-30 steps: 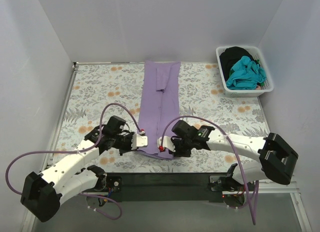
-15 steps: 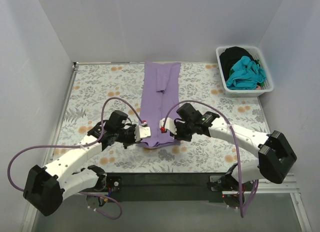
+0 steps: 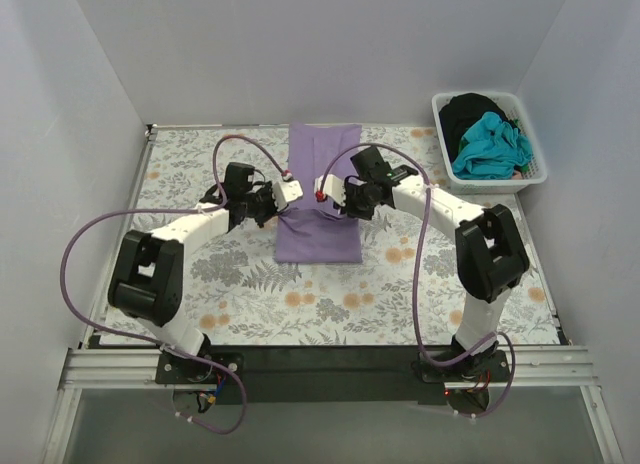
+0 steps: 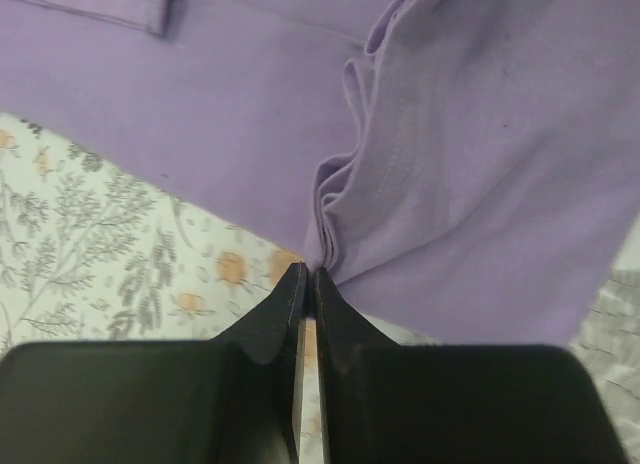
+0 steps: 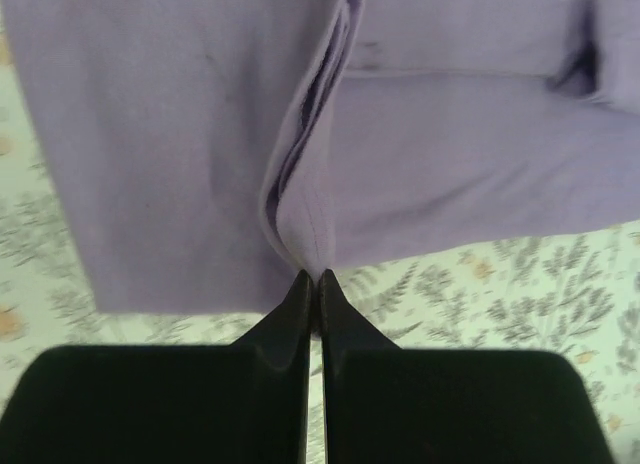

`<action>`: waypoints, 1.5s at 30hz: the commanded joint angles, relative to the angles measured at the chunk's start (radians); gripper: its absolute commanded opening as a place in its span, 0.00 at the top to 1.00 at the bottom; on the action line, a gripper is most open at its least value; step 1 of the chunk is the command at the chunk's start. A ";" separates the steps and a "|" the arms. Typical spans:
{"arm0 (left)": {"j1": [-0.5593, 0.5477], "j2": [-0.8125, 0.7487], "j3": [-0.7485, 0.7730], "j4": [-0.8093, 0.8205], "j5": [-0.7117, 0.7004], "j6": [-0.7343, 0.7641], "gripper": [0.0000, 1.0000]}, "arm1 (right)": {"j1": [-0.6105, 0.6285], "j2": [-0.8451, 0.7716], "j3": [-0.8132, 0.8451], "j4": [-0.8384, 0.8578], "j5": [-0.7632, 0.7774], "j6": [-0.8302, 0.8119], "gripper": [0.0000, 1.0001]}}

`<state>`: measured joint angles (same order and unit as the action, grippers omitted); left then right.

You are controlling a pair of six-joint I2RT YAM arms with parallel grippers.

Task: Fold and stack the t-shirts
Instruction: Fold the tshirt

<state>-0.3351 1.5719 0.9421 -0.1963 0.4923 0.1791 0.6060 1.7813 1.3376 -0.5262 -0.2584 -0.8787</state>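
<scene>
At mid-table, on the floral cloth (image 3: 190, 169), my left claw (image 4: 308, 272) and right claw (image 5: 311, 276) are each pinched fully closed on a bunched side edge of the lavender t-shirt (image 3: 318, 239). It looks light, limp and apt to slip, so I judge the layered hems the surest hold.
</scene>
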 commanded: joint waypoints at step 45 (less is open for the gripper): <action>0.105 -0.118 -0.167 -0.069 0.284 0.172 0.41 | 0.007 0.009 -0.020 0.043 -0.044 0.026 0.25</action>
<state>-0.2073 1.4796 0.8494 -0.2153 0.7380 0.2302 0.5716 1.8179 1.3788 -0.5522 -0.3344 -0.8398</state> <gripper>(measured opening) 0.583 0.751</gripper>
